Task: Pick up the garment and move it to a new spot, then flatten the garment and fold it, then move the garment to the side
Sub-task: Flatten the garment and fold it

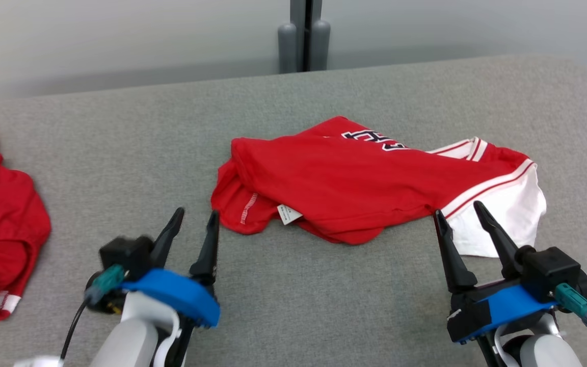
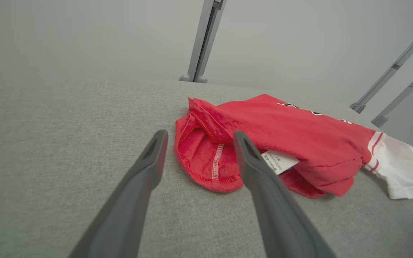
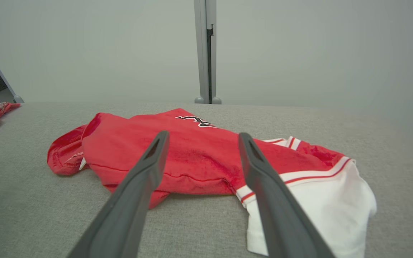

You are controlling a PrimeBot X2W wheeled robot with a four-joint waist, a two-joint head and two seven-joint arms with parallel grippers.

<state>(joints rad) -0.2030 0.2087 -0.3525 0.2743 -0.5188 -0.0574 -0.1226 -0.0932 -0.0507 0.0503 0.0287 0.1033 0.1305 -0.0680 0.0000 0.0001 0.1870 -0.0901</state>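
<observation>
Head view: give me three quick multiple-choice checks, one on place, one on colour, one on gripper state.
1. Where on the table does the second red garment lie? A far left; B far right; C centre.
2. The sleeve of the central garment, beside the right gripper, is: A white; B blue; C black.
3. The left gripper and right gripper are: A both open; B both shut; C one shut on cloth.

Key: A, it lies at the head view's left edge; A, white cloth past red-striped trim; A, fingers apart, holding nothing.
</observation>
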